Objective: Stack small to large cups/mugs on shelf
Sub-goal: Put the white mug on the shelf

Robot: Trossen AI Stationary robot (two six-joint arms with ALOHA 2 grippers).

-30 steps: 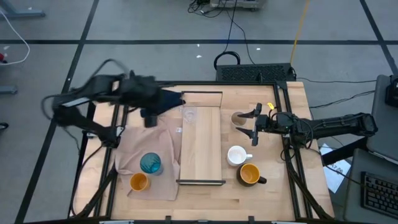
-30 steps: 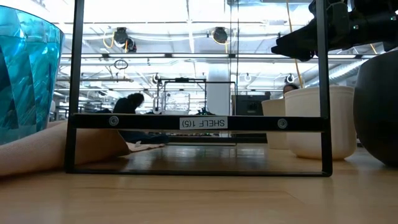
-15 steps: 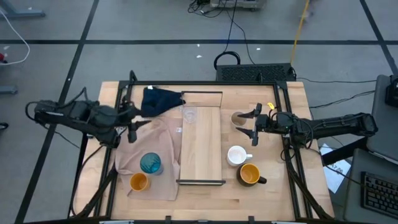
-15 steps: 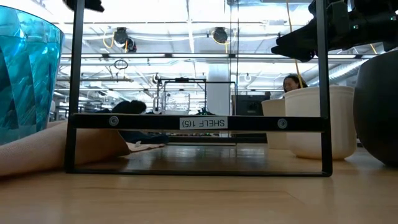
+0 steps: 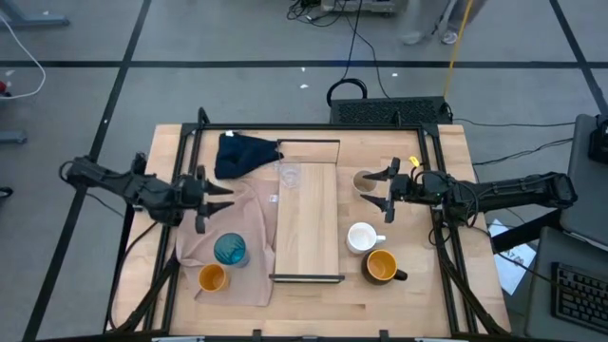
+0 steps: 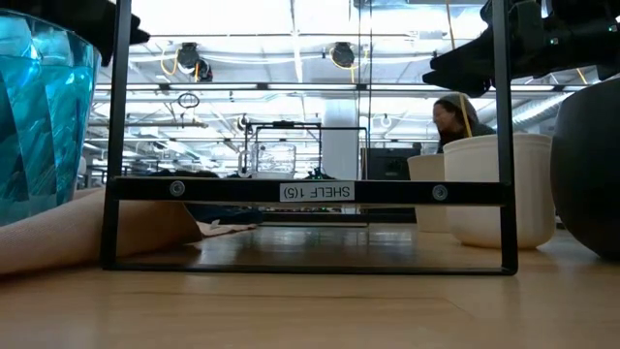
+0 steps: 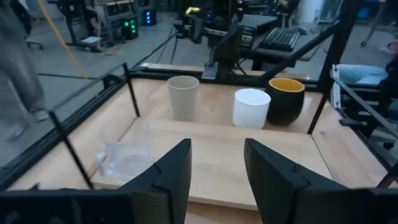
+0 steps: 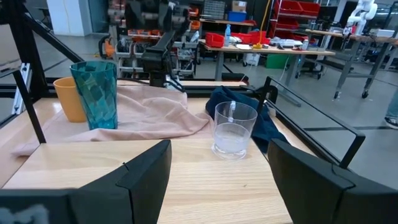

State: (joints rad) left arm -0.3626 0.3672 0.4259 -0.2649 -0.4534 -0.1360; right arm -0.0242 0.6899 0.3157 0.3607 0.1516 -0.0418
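My left tool [image 5: 211, 198] hangs released and empty over the beige cloth [image 5: 249, 207]; my right tool [image 5: 382, 190] hangs released above the worktop [image 5: 418, 304], the beige-grey cup [image 5: 365, 180] just beside it. Between the two lies the shelf [image 5: 308, 233], its long axis running crosswise to both tools' reach. Only the clear glass [image 5: 289, 175] stands on it, empty, at the far end. The teal ribbed tumbler [image 5: 230, 250] and small orange cup [image 5: 212, 277] sit nearest my left tool; the white mug [image 5: 362, 237] and dark-handled orange mug [image 5: 381, 266] nearest my right.
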